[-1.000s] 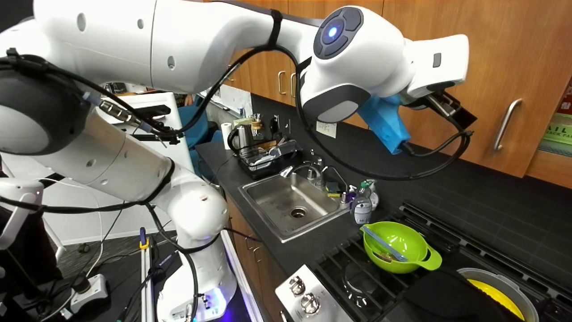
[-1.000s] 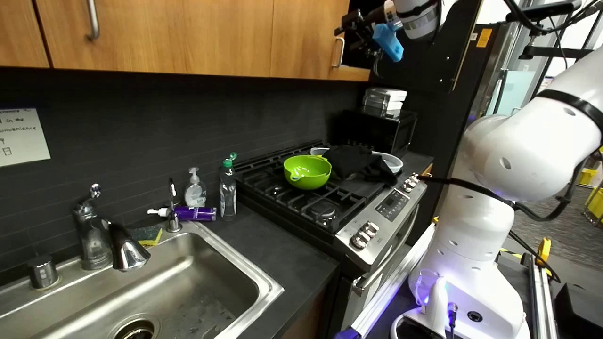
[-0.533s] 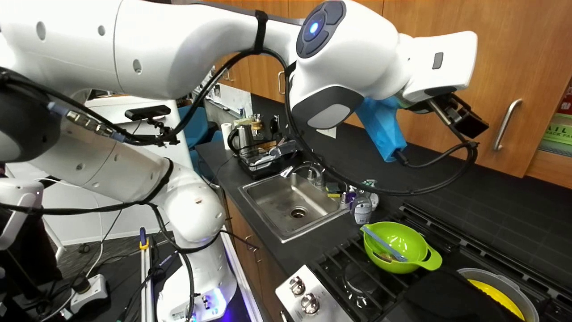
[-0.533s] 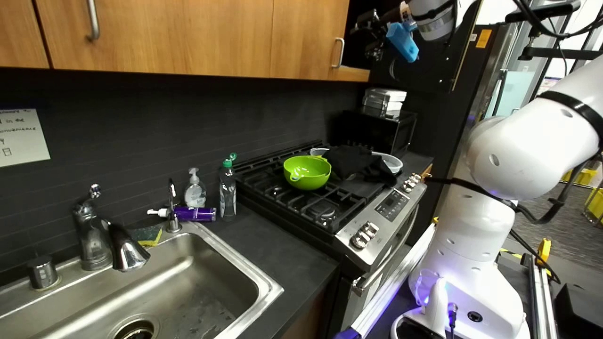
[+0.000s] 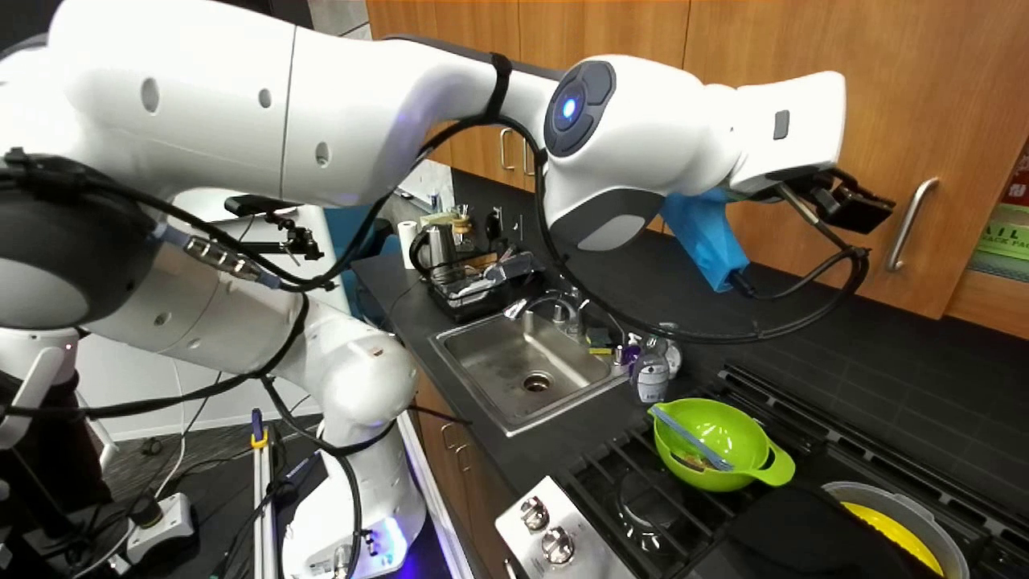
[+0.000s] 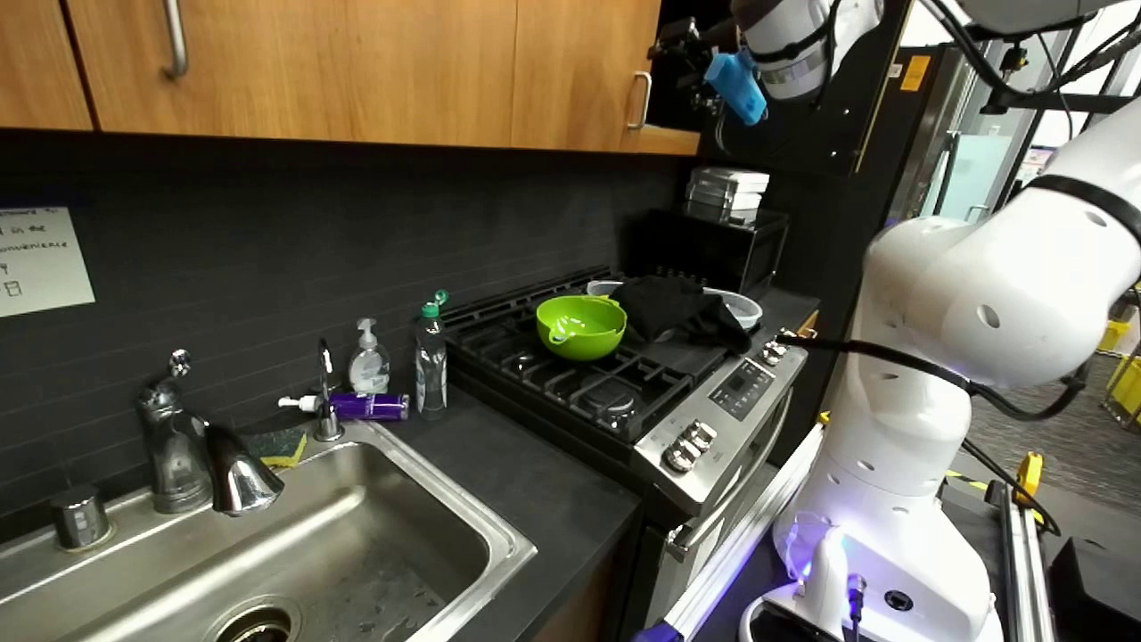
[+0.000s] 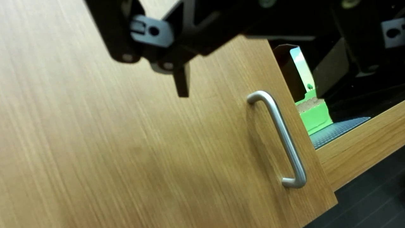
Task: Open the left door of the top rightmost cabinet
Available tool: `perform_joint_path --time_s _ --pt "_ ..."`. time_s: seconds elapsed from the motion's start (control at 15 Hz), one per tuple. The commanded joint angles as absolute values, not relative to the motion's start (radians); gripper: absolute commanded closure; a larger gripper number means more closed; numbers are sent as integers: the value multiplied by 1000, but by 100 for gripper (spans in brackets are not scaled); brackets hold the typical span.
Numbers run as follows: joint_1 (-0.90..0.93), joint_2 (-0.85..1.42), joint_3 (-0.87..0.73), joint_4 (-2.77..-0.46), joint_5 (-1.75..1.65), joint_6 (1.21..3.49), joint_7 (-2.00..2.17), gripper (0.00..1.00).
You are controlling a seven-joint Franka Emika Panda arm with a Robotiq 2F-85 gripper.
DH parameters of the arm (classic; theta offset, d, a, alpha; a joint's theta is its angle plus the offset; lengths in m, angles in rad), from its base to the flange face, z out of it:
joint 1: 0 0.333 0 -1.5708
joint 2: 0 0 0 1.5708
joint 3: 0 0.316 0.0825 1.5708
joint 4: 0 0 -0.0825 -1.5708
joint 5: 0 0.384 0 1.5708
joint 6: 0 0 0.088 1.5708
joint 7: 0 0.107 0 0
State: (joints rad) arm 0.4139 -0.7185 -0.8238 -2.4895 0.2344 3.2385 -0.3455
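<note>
The left door (image 7: pixel 126 148) is a wide brown wood-grain panel, flush with its neighbour in both exterior views. Its silver bar handle (image 7: pixel 286 139) stands near the panel's right edge. Beyond that edge, the top rightmost cabinet shows a dark inside and a light wooden shelf edge (image 7: pixel 364 158). My gripper (image 7: pixel 252 90) has its jaws wide apart, with nothing held. One finger (image 7: pixel 182 84) is in front of the door; the other (image 7: pixel 332 72) is over the dark opening. In an exterior view the gripper (image 5: pixel 864 207) hovers just left of the handle (image 5: pixel 912 225), apart from it.
Inside the cabinet stands a green box (image 7: pixel 316 117). Below are the stove with a green bowl (image 5: pixel 715 442), a black cloth (image 6: pixel 669 303) and a grey pot (image 5: pixel 949 531). A black cable (image 5: pixel 772 331) loops under the wrist. Bottles (image 5: pixel 649 378) stand beside the sink (image 6: pixel 392 535).
In an exterior view the gripper has shifted right, closer to the handle, and the upper arm and wrist have dipped lower. The door and handle have not moved.
</note>
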Motion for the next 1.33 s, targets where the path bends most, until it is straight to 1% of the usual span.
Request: perform_joint_path --time_s 0.0,0.47,0.73,1.27 --pt "504 -720 -926 -2479 127 3315 -296 0" --pt "601 -708 -1057 -2452 -6 3379 -227 0" --pt "660 -695 -1102 -2451 -59 3433 -210 0" --pt "738 -704 -1183 -2413 -115 3432 -202 0"
